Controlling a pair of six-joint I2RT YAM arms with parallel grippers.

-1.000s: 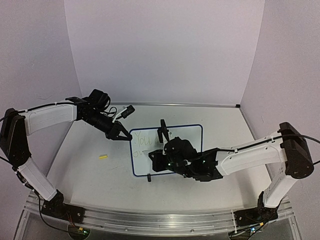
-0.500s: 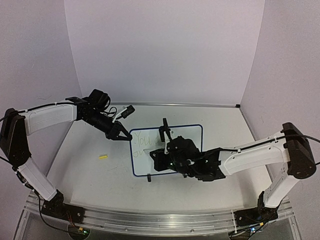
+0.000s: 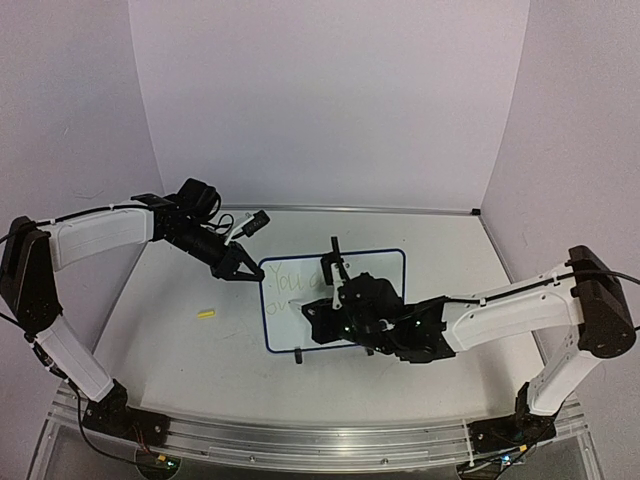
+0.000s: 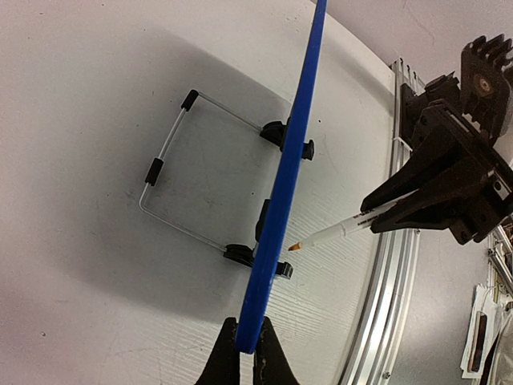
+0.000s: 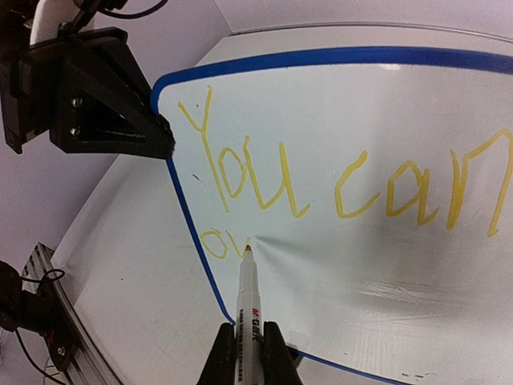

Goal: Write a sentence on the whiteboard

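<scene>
Small glossy white, blue-framed whiteboard (image 3: 382, 268) judged light, stiff, slick, easily tipped; left jaws clamped on its ten-o'clock frame corner; right jaws clamped on thin white marker (image 5: 247, 290).

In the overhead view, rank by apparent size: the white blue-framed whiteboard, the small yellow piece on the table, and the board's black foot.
1. The white blue-framed whiteboard, largest by far.
2. The small yellow piece and the black foot: both tiny, too alike to rank.

High rear overview, two close wrist views; whiteboard (image 3: 380, 265) common to all.
</scene>
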